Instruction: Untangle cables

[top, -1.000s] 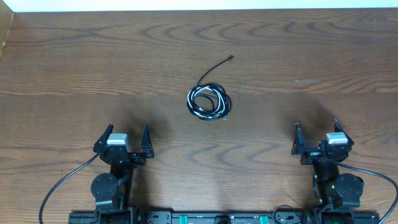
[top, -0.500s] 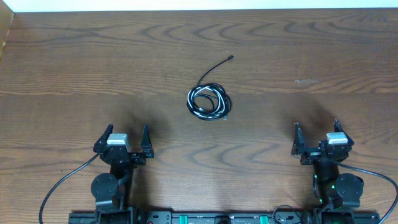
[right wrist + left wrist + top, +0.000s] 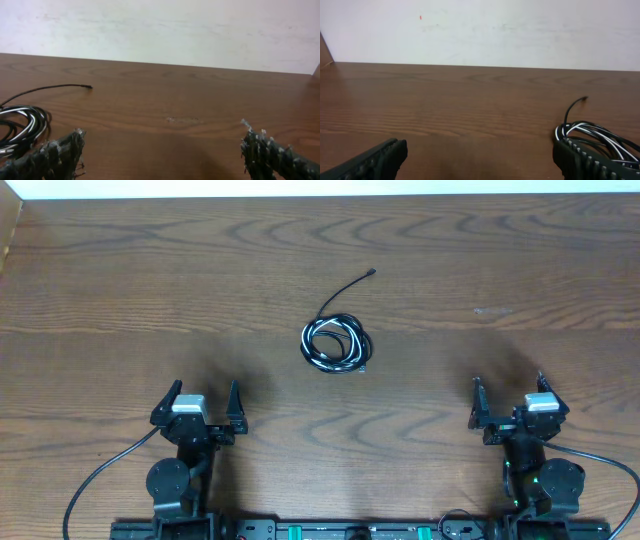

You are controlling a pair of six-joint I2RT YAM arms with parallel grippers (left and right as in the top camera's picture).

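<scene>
The cables (image 3: 335,344) lie as one small coiled bundle of black and white cords near the table's middle, with one black end (image 3: 352,284) trailing up and right. The bundle shows at the right edge of the left wrist view (image 3: 597,137) and the left edge of the right wrist view (image 3: 20,125). My left gripper (image 3: 201,404) is open and empty at the front left, well short of the bundle. My right gripper (image 3: 508,401) is open and empty at the front right.
The wooden table (image 3: 150,290) ends at a white wall along the far edge. A pale scuff mark (image 3: 492,310) sits on the wood at the right. Thick black arm cords (image 3: 100,475) curve from the grippers out to the front corners.
</scene>
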